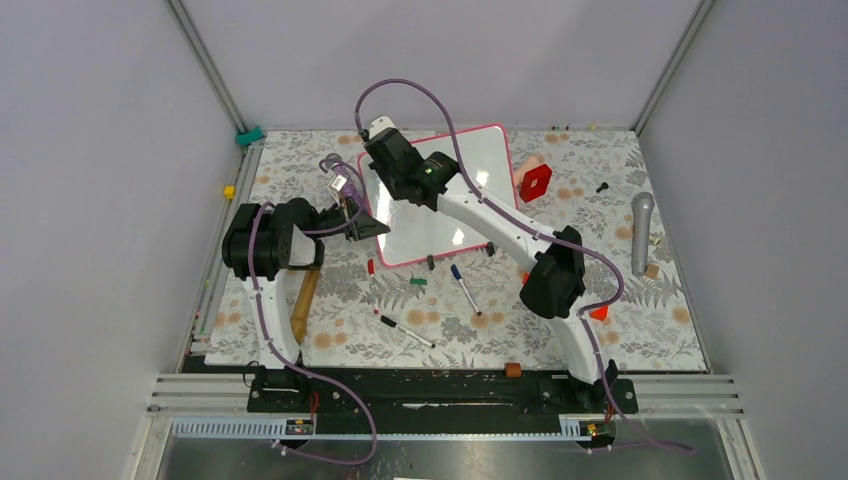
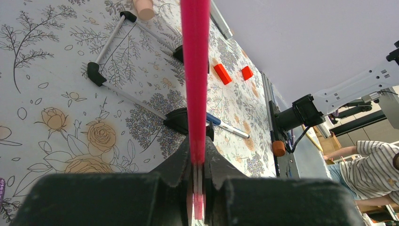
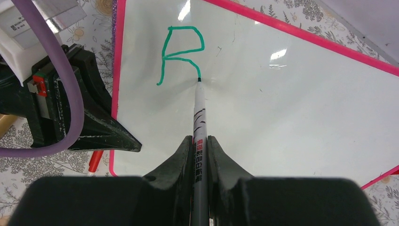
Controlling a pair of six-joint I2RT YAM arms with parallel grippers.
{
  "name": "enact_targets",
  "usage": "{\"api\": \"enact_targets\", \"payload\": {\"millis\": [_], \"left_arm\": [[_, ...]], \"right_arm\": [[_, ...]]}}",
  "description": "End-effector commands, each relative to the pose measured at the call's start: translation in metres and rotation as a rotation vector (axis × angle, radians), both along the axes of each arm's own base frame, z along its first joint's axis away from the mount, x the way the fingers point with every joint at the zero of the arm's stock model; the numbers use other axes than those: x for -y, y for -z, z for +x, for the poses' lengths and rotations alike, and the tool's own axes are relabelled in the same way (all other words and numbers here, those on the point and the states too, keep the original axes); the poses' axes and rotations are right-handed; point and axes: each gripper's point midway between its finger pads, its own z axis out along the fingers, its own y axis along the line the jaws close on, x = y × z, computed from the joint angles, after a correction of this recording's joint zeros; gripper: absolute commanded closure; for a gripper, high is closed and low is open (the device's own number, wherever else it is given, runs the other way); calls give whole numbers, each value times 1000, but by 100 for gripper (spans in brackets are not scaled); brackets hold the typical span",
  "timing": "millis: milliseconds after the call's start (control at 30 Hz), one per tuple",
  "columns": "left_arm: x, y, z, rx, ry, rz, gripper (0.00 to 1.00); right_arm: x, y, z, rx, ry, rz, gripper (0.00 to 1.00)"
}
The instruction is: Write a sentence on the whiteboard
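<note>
The whiteboard point(image 1: 455, 205) with its thin pink frame lies in the middle of the table. My left gripper point(image 1: 358, 218) is shut on the board's left frame edge point(image 2: 195, 70), which runs up between its fingers point(image 2: 221, 172). My right gripper point(image 3: 200, 146) is shut on a grey-white marker point(image 3: 198, 117). The marker's green tip touches the board point(image 3: 291, 103) at the end of a stroke. Of the sentence, only one green letter like an R point(image 3: 181, 52) shows, near the board's top left corner. In the top view the right gripper point(image 1: 385, 160) hides the writing.
On the floral cloth lie a blue-capped pen point(image 1: 465, 288), a black-capped pen point(image 1: 407, 332), a green cap point(image 1: 418, 282) and a wooden handle point(image 1: 305, 300). A red block point(image 1: 536, 182) and a grey microphone point(image 1: 641, 232) lie to the right. A person point(image 2: 371, 169) stands beyond the table.
</note>
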Motion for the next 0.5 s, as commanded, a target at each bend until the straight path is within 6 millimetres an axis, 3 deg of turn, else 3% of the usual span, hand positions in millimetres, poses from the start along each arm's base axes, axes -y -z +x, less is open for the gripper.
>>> {"api": "enact_targets", "payload": {"millis": [0,467], "left_arm": [[8,6,-5,-2,40,4,100],[8,6,-4,-1,40,4,100]], "right_arm": [[7,-15,-8,-2,-22,8,100],[-15,-9,-14,-65,-106,54,100]]}}
